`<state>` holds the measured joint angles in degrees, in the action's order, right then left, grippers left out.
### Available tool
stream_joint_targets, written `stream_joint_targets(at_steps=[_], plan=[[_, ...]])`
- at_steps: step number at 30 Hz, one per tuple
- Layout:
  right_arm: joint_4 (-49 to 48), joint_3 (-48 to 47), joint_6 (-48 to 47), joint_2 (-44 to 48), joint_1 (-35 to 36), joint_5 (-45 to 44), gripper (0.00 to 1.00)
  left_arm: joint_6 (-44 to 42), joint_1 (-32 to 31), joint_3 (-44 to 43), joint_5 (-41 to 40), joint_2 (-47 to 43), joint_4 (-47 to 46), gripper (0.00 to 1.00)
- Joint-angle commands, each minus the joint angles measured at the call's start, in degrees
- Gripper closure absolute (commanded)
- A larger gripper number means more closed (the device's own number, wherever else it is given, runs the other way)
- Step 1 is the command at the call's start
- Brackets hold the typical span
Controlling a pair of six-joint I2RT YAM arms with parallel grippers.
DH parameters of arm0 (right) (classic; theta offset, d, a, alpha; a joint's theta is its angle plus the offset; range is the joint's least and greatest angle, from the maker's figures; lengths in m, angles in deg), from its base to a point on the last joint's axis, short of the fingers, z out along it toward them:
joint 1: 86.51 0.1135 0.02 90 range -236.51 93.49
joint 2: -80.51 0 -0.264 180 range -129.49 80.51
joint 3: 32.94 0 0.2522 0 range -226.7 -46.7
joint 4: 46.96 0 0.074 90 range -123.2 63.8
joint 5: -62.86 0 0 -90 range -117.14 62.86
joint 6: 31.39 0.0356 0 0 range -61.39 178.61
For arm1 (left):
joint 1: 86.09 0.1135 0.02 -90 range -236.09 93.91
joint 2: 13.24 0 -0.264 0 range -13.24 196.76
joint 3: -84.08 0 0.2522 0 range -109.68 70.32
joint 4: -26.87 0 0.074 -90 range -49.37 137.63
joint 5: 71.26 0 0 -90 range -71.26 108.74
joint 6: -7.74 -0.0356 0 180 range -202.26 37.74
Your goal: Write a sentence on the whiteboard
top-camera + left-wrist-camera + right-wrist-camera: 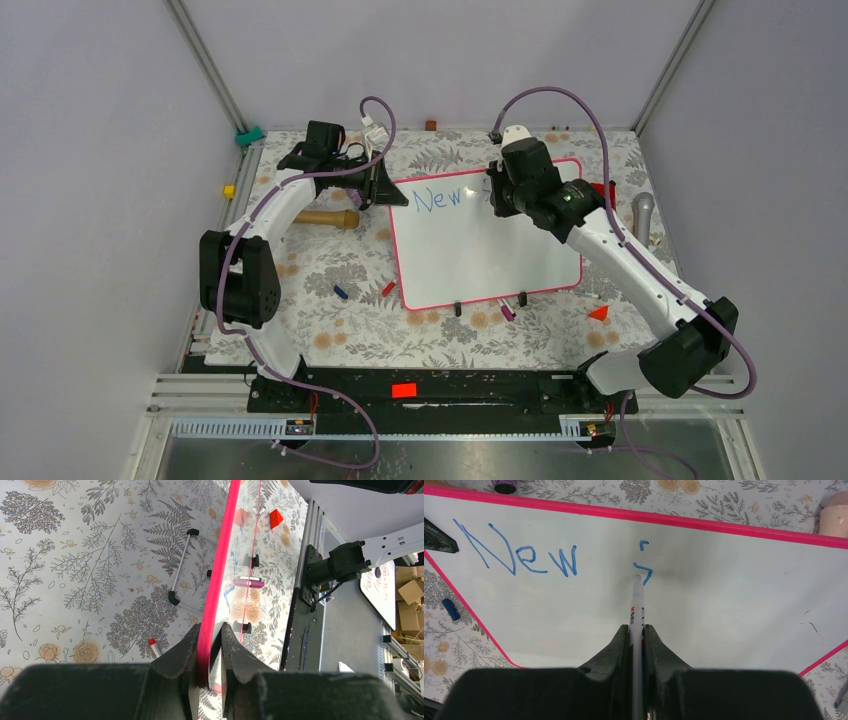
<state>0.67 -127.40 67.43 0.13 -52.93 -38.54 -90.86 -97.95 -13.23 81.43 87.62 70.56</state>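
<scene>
The whiteboard [480, 255], white with a pink frame, is raised above the flowered table. The sentence [519, 555] reads "New" in blue, followed by a started "S" [644, 570]. My right gripper [637, 629] is shut on a white marker [637, 605], whose tip touches the board at the foot of the "S". From above, the right gripper [497, 195] hovers over the board's far edge, to the right of "New" [437, 198]. My left gripper [210, 630] is shut on the whiteboard's pink frame [220, 565] at its far left corner [388, 190].
A wooden handle [325, 217] lies left of the board. A blue cap [341, 292] and a red marker [388, 288] lie near its left edge. Near its front edge are a purple marker [507, 311] and black clips [458, 308]. A red triangle [599, 313] and a grey microphone [642, 212] lie to the right.
</scene>
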Motion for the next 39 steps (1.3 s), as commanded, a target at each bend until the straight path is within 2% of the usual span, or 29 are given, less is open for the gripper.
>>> stream_joint_targets(at_steps=[1, 13, 26, 39], plan=[[-2.2, 0.0, 0.1, 1.2, -0.2, 0.5, 1.00, -8.5, -1.2, 0.8, -12.7, 0.1, 2.1, 0.92], [-2.3, -1.0, 0.2, -0.6, -0.2, 0.4, 1.00, -8.6, -1.2, 0.8, -12.8, 0.1, 2.1, 0.92], [-2.2, -0.5, -0.1, -0.4, -0.2, -4.8, 1.00, -8.6, -1.2, 0.8, -12.9, 0.1, 2.1, 0.92], [-3.0, -0.3, 0.1, -0.6, -0.3, 0.3, 1.00, -8.5, -1.2, 0.9, -12.9, 0.2, 2.1, 0.92]])
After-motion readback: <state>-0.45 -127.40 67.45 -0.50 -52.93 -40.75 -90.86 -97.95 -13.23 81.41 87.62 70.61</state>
